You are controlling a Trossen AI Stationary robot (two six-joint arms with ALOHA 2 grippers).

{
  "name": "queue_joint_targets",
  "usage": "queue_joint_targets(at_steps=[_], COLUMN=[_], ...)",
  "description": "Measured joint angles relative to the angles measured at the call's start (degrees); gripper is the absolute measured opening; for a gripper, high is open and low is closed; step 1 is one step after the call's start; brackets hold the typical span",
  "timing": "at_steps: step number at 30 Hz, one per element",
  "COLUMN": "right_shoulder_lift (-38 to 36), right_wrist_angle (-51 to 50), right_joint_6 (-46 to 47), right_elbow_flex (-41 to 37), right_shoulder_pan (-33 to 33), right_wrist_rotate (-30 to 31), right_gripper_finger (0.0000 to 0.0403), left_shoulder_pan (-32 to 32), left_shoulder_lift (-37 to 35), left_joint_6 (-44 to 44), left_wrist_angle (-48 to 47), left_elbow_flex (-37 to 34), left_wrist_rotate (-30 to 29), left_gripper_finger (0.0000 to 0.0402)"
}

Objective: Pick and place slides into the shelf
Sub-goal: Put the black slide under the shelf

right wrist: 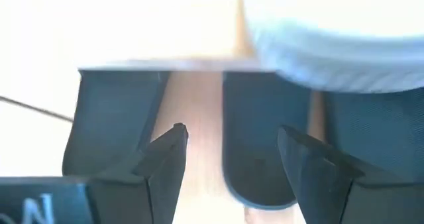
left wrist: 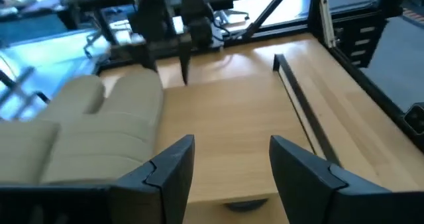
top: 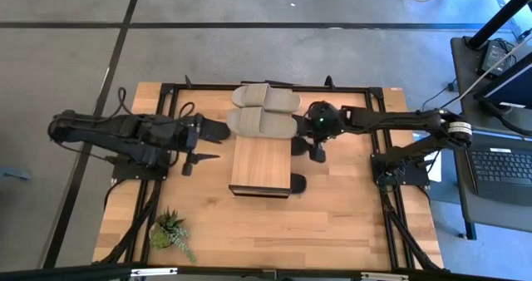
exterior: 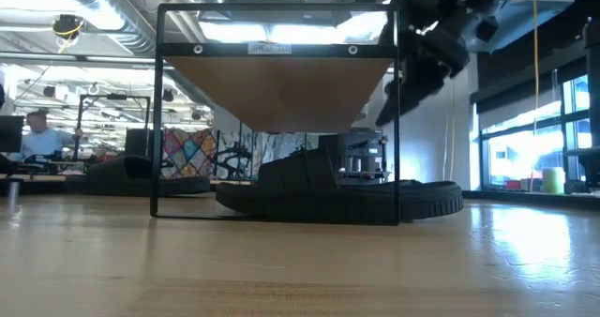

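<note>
On top of the wooden-topped shelf (top: 260, 166), at its far end, two beige slides (top: 263, 121) lie side by side, the farther one (top: 266, 98) overhanging the shelf's sides. Beneath the plank, the low view shows a black slide (exterior: 342, 197) lying inside the dark frame, its end sticking out past the frame's post. From above, black slide ends poke out at the shelf's right side, one near the far corner (top: 298, 146) and one near the front corner (top: 297, 183); another black slide (top: 214, 131) lies on the tabletop (top: 349, 223) just left of the beige pair.

The right gripper (top: 317, 150) hangs just right of the shelf's far end, beside the beige pair, its jaws spread and empty. Its wrist view looks down past the two dark fingers (right wrist: 169, 159) at a black slide (right wrist: 258, 144) lying between and just beyond them, not gripped.

The left gripper (top: 193, 158) sits left of the shelf, jaws also parted and holding nothing. Its wrist view shows the beige slides (left wrist: 93, 134) beside its left finger (left wrist: 173, 164) and the bare plank ahead.

A small potted plant (top: 169, 229) stands near the table's front left.
</note>
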Motion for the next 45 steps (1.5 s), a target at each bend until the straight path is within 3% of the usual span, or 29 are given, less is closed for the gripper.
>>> queue_joint_targets(at_steps=[8,18,23,27,32,45], right_shoulder_lift=[-8.65,-16.30,-17.77,-17.75,-17.72,-17.69], right_wrist_angle=[1.87,14.57,23.72,30.40,31.40,31.61], right_joint_6=[-1.94,0.52,3.18,4.43,4.69,0.59], right_elbow_flex=[-2.08,-12.48,-19.36,-23.81,-24.94,-24.94], right_shoulder_pan=[-2.65,-4.73,-5.26,-5.26,-5.26,-5.26], right_wrist_rotate=[-0.02,-2.83,-3.97,-3.96,-3.93,-1.97], right_gripper_finger=[0.0237,0.0237,0.0237,0.0237,0.0237,0.0237], left_shoulder_pan=[10.92,22.97,29.95,34.43,38.73,40.08], left_shoulder_lift=[-1.39,-0.94,-0.78,-0.77,-1.00,-0.99], left_joint_6=[-0.56,-3.47,-7.54,-12.51,-20.25,-26.97], left_wrist_angle=[12.73,25.71,25.51,25.30,25.64,25.28], left_elbow_flex=[-8.86,-20.72,-22.29,-22.44,-22.42,-22.40], left_wrist_rotate=[21.18,33.73,31.93,26.54,19.11,15.52], left_gripper_finger=[0.0188,0.0188,0.0188,0.0188,0.0188,0.0188])
